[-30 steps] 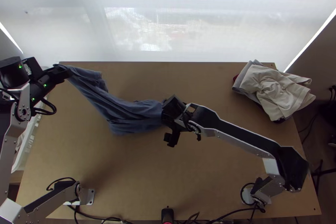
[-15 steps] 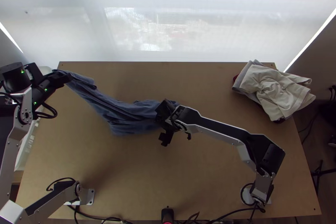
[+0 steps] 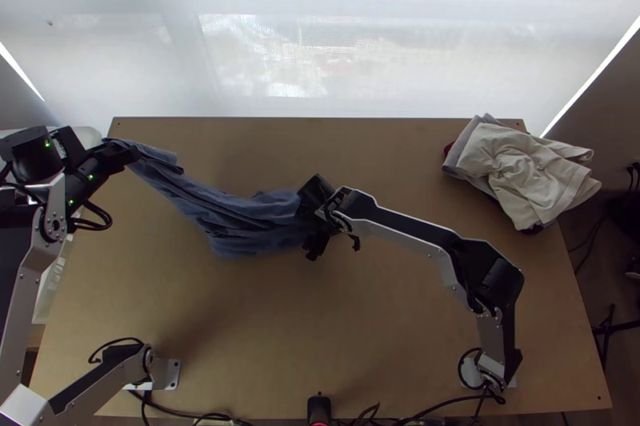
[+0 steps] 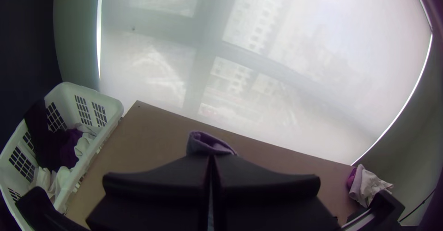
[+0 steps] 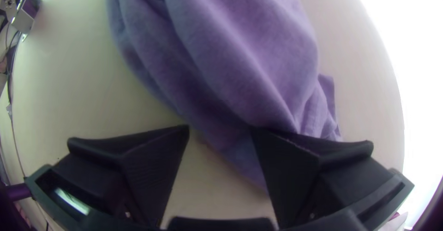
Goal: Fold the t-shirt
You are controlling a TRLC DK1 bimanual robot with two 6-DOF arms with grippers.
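from my remote seat i see the wooden table [image 3: 240,322] with part of the blue t-shirt [image 3: 248,222] bunched left of centre, cream and grey clothes [image 3: 520,170] heaped by the far right corner, and cables [image 3: 164,409] near the front edge.

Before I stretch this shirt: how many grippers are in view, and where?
2. The left gripper is shut on one end of the blue t-shirt, near the far left corner of the table; the right gripper is open at its other end.
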